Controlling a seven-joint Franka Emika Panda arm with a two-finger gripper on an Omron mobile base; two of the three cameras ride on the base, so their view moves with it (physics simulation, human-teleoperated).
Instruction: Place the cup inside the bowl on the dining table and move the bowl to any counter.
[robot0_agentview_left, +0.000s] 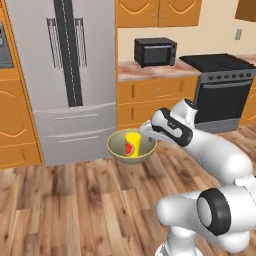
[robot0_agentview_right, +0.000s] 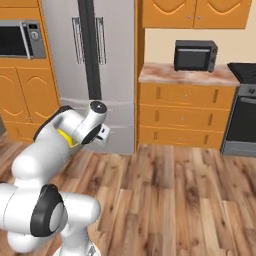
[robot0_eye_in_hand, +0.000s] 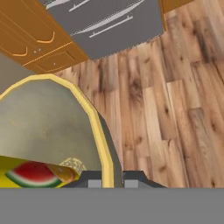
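Now the gripper (robot0_agentview_left: 149, 134) is clamped on the rim of the bowl (robot0_agentview_left: 120, 149), and the bowl hangs in the air over the wooden floor (robot0_agentview_left: 75, 200), clear of any support. In the hand view the two fingertips (robot0_eye_in_hand: 95, 180) sit one on each side of the bowl's yellowish rim, so the wall is pinched between them. The cup (robot0_agentview_left: 132, 143) stands upright inside the bowl, just beyond the fingers and a little below them; the first half of the task looks done.

What the coming move turns on is where the counter (robot0_agentview_left: 155, 71) lies from the gripper. In the left base view it is ahead of the hand and higher, slightly toward the arm's right, well apart, with a dark microwave (robot0_agentview_left: 155, 51) on its top and bare marble either side of it. The fridge (robot0_agentview_left: 65, 75) is straight ahead of the bowl, on the gripper's far side.

The bowl sticks out sideways from the pinch, its open mouth up. I judge it must be carried forward and raised while kept level, or the cup may tip.
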